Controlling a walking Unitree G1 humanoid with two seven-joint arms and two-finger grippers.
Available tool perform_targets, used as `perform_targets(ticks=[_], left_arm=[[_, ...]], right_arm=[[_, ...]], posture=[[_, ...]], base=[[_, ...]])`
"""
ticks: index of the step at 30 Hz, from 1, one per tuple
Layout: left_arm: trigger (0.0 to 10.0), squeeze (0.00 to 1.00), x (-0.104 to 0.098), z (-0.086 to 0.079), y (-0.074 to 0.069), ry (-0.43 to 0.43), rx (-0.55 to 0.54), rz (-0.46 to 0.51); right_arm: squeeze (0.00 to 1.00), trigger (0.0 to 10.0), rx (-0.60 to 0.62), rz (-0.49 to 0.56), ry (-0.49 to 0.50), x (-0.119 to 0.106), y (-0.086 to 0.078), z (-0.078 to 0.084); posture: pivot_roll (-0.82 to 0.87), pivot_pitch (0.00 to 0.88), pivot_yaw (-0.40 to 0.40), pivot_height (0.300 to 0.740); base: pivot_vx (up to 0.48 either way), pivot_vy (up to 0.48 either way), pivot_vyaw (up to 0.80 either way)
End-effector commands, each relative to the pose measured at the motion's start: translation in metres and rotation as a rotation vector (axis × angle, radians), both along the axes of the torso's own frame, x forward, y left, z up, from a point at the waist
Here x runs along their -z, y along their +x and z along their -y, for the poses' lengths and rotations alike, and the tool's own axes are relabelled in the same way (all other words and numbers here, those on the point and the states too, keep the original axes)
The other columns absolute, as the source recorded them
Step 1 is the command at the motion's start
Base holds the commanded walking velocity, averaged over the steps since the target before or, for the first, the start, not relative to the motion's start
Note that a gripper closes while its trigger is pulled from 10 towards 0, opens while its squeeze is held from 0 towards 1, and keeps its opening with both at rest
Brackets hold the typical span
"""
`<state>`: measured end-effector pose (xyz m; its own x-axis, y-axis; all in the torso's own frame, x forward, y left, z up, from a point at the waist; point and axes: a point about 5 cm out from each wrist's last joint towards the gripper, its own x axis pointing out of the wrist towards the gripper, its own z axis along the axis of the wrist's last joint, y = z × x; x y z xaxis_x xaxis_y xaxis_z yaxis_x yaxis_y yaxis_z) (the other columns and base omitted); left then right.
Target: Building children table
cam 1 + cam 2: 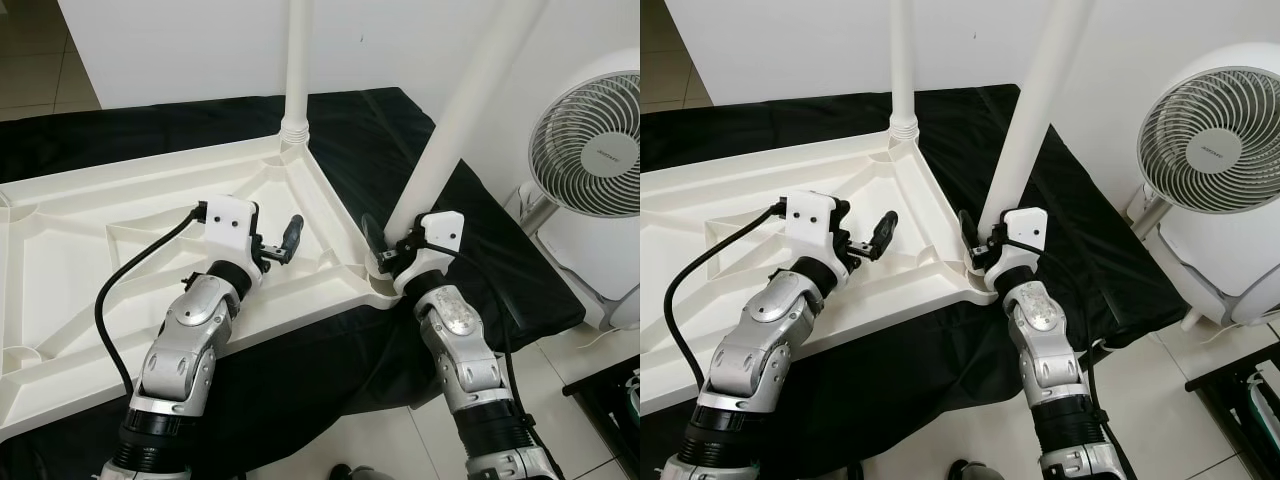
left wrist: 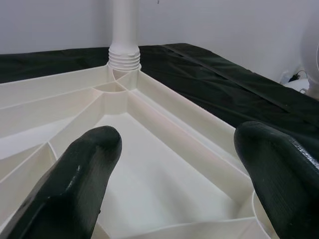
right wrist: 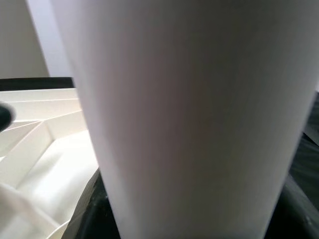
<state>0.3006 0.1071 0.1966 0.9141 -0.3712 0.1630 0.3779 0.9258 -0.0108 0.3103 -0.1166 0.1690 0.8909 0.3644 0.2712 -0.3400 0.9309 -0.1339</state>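
A white plastic tabletop [image 1: 60, 250] lies upside down on a black cloth [image 1: 380, 130]. One white leg [image 1: 297, 60] stands upright, screwed into its far right corner socket [image 2: 123, 57]. A second white leg [image 1: 450, 130] leans to the right, its foot at the near right corner. My right gripper [image 1: 385, 252] is shut on this leg just above the corner, and the leg [image 3: 189, 114] is very close in the right wrist view. My left gripper [image 1: 278, 243] hovers open over the ribbed underside, a little left of that corner, its fingers [image 2: 75, 184] holding nothing.
A white floor fan [image 1: 590, 150] stands close on the right, beside the cloth's edge. A white wall rises behind the tabletop. Tiled floor [image 1: 400, 440] lies at the front, with a dark rack [image 1: 610, 400] at the lower right.
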Motion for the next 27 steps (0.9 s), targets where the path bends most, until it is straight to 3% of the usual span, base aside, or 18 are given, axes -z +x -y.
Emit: perform_targets(ticks=[1, 8, 17, 19, 21, 23, 24, 27], left_arm=[[10.0, 0.00, -0.003, -0.002, 0.000, -0.002, -0.049, 0.009], [10.0, 0.00, -0.004, -0.004, 0.000, -0.008, -0.059, 0.005], [10.0, 0.00, -0.003, -0.002, 0.001, -0.004, -0.049, -0.001], [10.0, 0.00, -0.004, -0.002, 0.001, -0.002, -0.046, -0.001], [10.0, 0.00, -0.004, -0.003, 0.002, 0.000, -0.044, 0.001], [10.0, 0.00, -0.004, -0.003, 0.002, 0.000, -0.044, 0.001], [10.0, 0.00, -0.005, -0.004, 0.002, 0.003, -0.046, 0.002], [10.0, 0.00, -0.006, -0.005, 0.002, 0.005, -0.049, 0.004]], right_arm=[[0.00, 10.0, -0.010, -0.076, -0.043, 0.020, -0.005, 0.000], [0.00, 10.0, -0.009, -0.046, -0.081, 0.021, -0.022, 0.004], [0.00, 10.0, 0.040, -0.041, -0.094, 0.021, -0.027, 0.020], [0.00, 10.0, 0.041, -0.050, -0.053, 0.021, -0.024, 0.019], [0.00, 10.0, 0.058, -0.083, 0.063, 0.020, -0.021, 0.019], [0.00, 10.0, 0.058, -0.083, 0.063, 0.020, -0.021, 0.019], [0.00, 10.0, 0.067, -0.130, 0.152, 0.024, -0.020, 0.019], [0.00, 10.0, 0.072, -0.165, 0.200, 0.028, -0.020, 0.018]], posture=[[0.10, 0.149, -0.053, 0.740], [0.09, 0.163, -0.053, 0.740], [0.07, 0.169, -0.036, 0.740], [0.07, 0.172, -0.030, 0.740], [0.07, 0.172, -0.030, 0.740], [0.07, 0.172, -0.030, 0.740], [0.07, 0.172, -0.030, 0.740], [0.07, 0.172, -0.030, 0.740]], base=[[0.000, 0.000, 0.00], [0.000, 0.000, 0.00], [0.000, 0.000, 0.00], [0.000, 0.000, 0.00], [0.000, 0.000, 0.00], [0.000, 0.000, 0.00], [0.000, 0.000, 0.00], [0.000, 0.000, 0.00]])
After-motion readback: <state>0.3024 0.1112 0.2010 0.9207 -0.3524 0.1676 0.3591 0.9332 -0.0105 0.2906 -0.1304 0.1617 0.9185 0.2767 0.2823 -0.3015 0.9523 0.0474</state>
